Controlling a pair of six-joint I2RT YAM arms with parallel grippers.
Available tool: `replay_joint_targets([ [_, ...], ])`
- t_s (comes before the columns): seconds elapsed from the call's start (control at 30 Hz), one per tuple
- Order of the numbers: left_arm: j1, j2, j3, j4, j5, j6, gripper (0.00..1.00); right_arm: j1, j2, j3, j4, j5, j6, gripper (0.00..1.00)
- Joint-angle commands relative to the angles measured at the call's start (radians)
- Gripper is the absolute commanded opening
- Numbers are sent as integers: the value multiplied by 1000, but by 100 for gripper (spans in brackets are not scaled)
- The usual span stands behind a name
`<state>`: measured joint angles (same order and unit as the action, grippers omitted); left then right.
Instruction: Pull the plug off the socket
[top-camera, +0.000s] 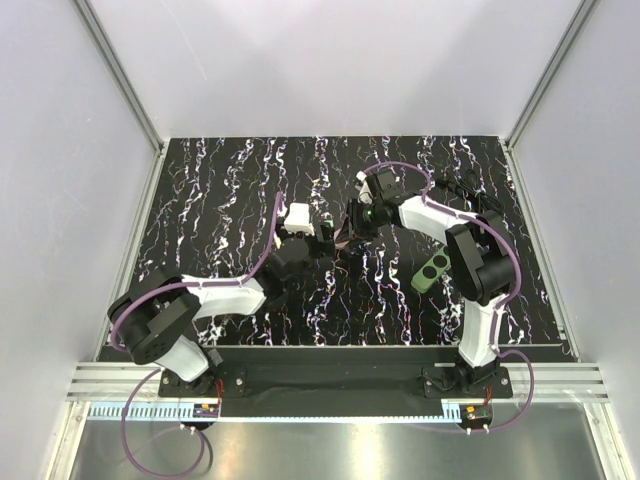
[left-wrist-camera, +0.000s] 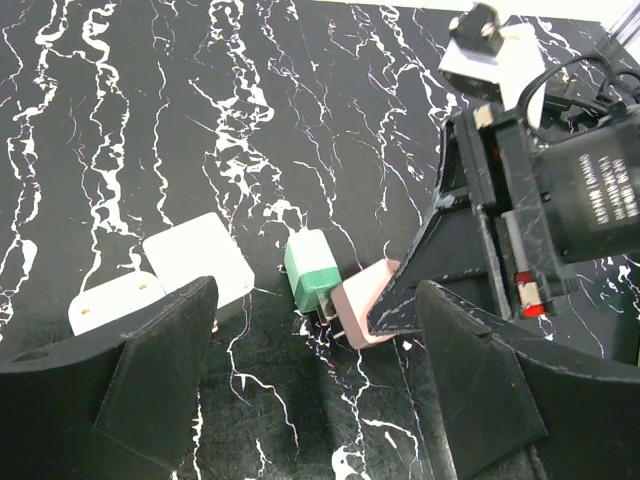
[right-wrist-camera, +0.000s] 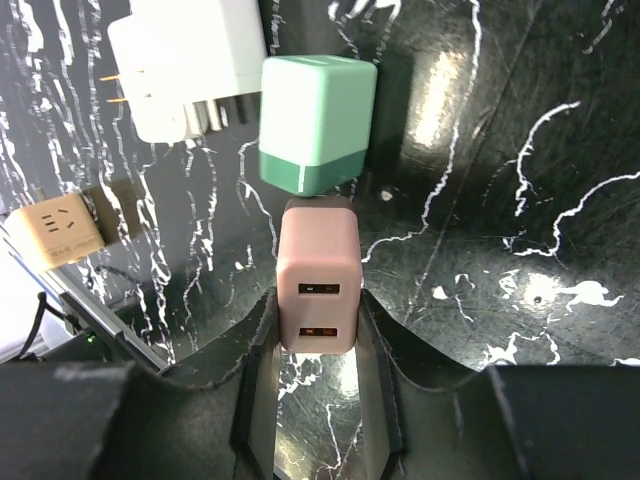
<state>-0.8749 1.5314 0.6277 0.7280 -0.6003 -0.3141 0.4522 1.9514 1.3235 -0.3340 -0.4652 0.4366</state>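
Note:
The socket (top-camera: 432, 270), a dark-green power strip with round black holes, lies right of centre beside my right forearm, with nothing plugged into it that I can see. My right gripper (right-wrist-camera: 318, 305) is shut on a pink USB charger plug (right-wrist-camera: 318, 290), its pads touching both sides. The pink plug (left-wrist-camera: 362, 305) butts against a green cube adapter (right-wrist-camera: 318, 120), and metal prongs show between them. My left gripper (left-wrist-camera: 315, 400) is open and empty, hovering just short of the green adapter (left-wrist-camera: 315, 270). In the top view the two grippers meet near the centre: left gripper (top-camera: 290, 262), right gripper (top-camera: 352, 222).
Two white plug adapters (left-wrist-camera: 195, 260) (left-wrist-camera: 110, 300) lie left of the green cube. One shows in the top view (top-camera: 298, 215). A tan adapter (right-wrist-camera: 60, 235) lies further left in the right wrist view. The black marbled mat (top-camera: 220, 190) is bounded by white walls.

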Motion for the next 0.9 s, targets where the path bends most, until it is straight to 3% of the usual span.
replay_joint_targets([
  [0.0, 2, 3, 14, 91, -21, 7, 86, -1, 9, 33, 9, 0, -10, 27],
  [0.1, 2, 6, 17, 96, -9, 9, 87, -1, -2, 26, 4, 36, -9, 39],
  [0.3, 2, 25, 33, 97, 40, 17, 87, -1, -20, 31, -20, 89, -21, 77],
  [0.43, 2, 38, 50, 90, 65, 17, 87, -1, -51, 60, -74, 147, -30, 96],
  [0.63, 2, 50, 59, 111, 137, 24, 87, -10, -132, 134, -290, 458, -35, 100],
  [0.73, 4, 76, 84, 116, 224, 29, 87, -46, -176, 134, -390, 606, -7, 100],
  [0.87, 2, 125, 136, 116, 409, 29, 87, -125, -259, 88, -471, 675, 50, 100],
])
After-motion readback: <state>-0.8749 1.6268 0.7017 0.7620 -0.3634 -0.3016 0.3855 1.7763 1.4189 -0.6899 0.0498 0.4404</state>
